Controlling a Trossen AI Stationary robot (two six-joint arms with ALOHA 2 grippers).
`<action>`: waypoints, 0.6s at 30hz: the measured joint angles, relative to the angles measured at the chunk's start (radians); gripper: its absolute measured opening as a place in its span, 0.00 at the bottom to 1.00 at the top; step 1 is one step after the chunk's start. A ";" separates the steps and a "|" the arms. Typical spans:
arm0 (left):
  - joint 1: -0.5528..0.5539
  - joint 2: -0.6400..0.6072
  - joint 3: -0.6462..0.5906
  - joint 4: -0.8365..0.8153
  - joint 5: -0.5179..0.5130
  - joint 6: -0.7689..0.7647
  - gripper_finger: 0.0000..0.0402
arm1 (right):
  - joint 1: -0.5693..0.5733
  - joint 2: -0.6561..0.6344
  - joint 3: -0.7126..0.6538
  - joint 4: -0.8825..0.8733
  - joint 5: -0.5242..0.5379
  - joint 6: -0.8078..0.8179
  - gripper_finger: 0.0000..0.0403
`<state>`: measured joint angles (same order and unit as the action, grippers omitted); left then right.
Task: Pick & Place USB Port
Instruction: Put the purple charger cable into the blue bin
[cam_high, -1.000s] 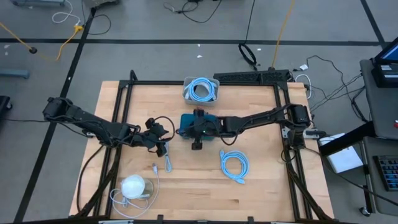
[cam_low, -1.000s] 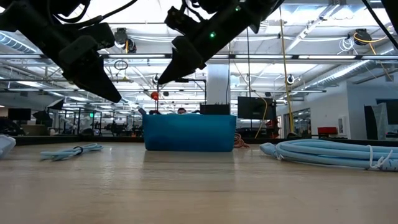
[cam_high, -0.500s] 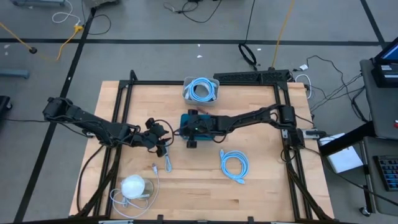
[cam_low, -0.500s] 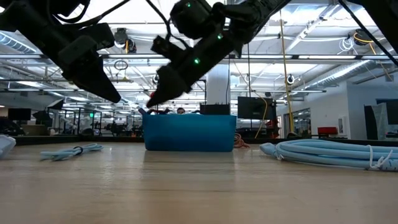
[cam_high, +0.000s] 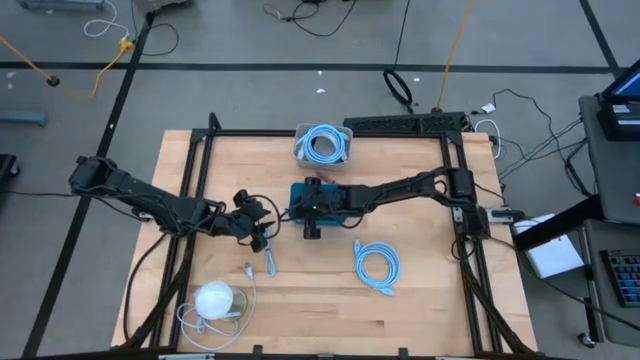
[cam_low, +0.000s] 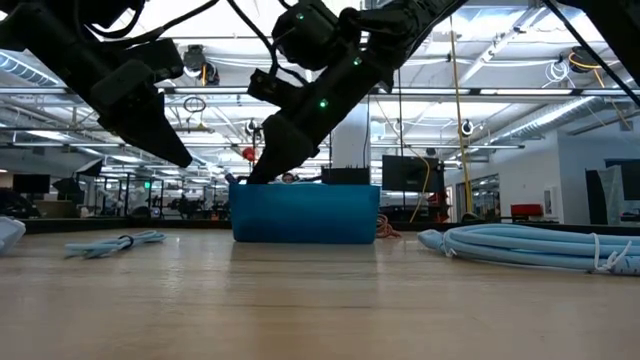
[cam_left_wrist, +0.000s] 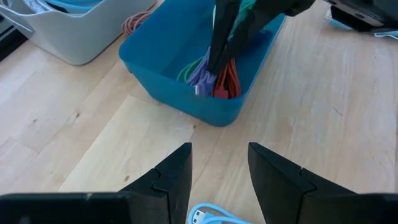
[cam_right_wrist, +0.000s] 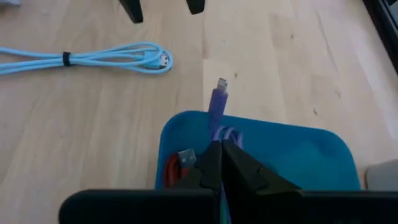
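The blue bin (cam_high: 330, 192) stands mid-table; red and green cables (cam_left_wrist: 226, 82) lie inside it. My right gripper (cam_high: 312, 218) reaches down into the bin's near-left part, shut on a purple USB cable (cam_left_wrist: 202, 78). In the low view that gripper (cam_low: 262, 168) dips to the bin's rim (cam_low: 305, 188). My left gripper (cam_high: 263, 238) hovers open over the table, left of the bin, touching nothing; the bin (cam_left_wrist: 186, 93) lies beyond its fingertips in the left wrist view. A small light-blue USB cable (cam_high: 270, 263) lies flat on the table near it. My right gripper pinches the purple cable between its two fingers (cam_right_wrist: 208, 163), a short way behind the plug (cam_right_wrist: 218, 121). The fingers come from above, slanting toward the table's left. The silver plug end (cam_right_wrist: 221, 83) sticks out past the fingertips over the bin's wall; the bundled rest hangs inside the bin.
A white bin (cam_high: 323, 146) with a coiled light-blue cable stands just beyond the blue bin. Another light-blue coil (cam_high: 377, 266) lies to the near right. A white round object with its cord (cam_high: 213, 299) sits at the near left. Bare wood lies between these.
My right gripper has come down onto the blue bin and shifted a little toward the table's left, staying shut on the purple cable, whose bundle now sits inside the bin.
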<state>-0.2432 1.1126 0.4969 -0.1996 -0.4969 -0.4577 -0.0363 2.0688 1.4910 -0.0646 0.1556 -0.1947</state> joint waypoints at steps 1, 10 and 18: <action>0.000 0.000 0.000 0.000 0.000 0.000 0.40 | 0.000 0.013 0.000 0.008 0.001 0.002 0.00; -0.002 0.000 0.000 -0.001 0.000 -0.008 0.40 | -0.007 0.090 0.003 -0.005 -0.005 0.027 0.00; -0.002 0.000 0.000 -0.007 0.000 -0.012 0.40 | -0.011 0.044 -0.001 -0.018 0.088 -0.017 0.00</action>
<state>-0.2453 1.1126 0.4973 -0.2061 -0.4969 -0.4696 -0.0468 2.1129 1.4900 -0.0828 0.2431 -0.2120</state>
